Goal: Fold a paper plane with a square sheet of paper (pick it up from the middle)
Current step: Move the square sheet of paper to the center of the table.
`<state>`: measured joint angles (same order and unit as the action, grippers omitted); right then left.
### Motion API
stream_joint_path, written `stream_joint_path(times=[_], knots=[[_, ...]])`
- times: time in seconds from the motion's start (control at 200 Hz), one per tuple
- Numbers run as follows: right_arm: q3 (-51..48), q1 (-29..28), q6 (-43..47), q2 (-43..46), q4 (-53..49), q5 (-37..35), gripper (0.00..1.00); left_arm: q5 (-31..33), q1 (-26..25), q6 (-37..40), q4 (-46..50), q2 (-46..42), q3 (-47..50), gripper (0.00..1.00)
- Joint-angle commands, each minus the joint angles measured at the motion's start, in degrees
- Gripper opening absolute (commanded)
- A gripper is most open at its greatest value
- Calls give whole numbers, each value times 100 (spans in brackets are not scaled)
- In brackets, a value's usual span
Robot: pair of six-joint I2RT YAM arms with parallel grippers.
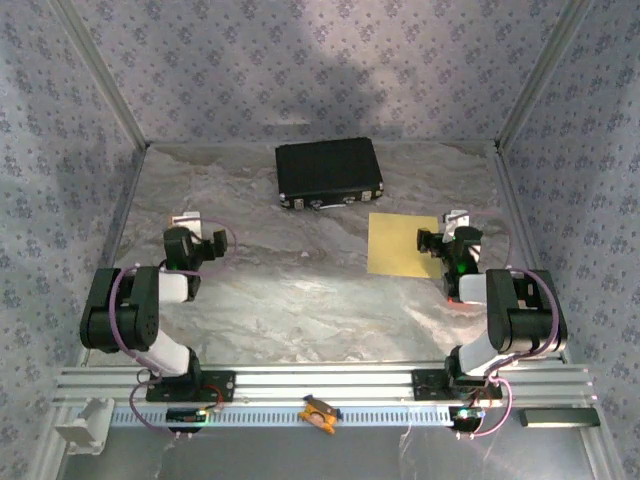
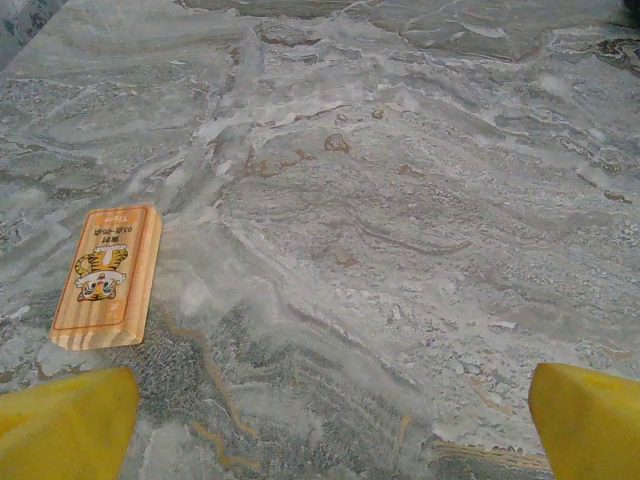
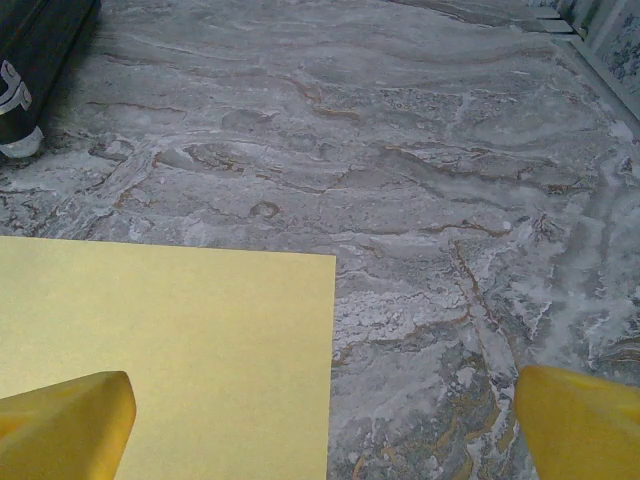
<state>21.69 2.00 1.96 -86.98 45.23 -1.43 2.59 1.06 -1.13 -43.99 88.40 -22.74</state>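
Square sheet of paper: yellow, flat and unfolded on the marbled table; right of centre, nearer the arms than the black case and apart from it; no crease visible
Right gripper: jaws spread wide, nothing between them; it hangs over the sheet's right edge; in the right wrist view one yellow finger is above the paper and the other above bare table; the tips are clear of the surface
Left gripper: jaws equally wide apart, holding nothing; over bare table on the left side, well apart from the sheet
Black case: the one container here; rectangular, lying flat at the far middle of the table; lid shut with metal latches on its near edge; contents hidden
Wooden block: small, with a tiger picture; flat on the table, ahead and left of the left gripper's fingers
Orange clip: on the metal rail between the two arm bases
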Motion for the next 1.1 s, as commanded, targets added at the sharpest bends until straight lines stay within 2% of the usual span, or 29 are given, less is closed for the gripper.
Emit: stream_joint_path(times=[0.0, 0.79, 1.094], knots=[[102, -7, -2, -29, 3, 29, 99, -1, -10, -36, -232, -39, -117, 100], [98, 31, -29, -16, 1, 104, 99, -9, -9, -37, -238, -37, -116, 100], [69, -92, 93, 140, -53, -10, 99, -70, -150, 163, -553, -408, 224, 100]])
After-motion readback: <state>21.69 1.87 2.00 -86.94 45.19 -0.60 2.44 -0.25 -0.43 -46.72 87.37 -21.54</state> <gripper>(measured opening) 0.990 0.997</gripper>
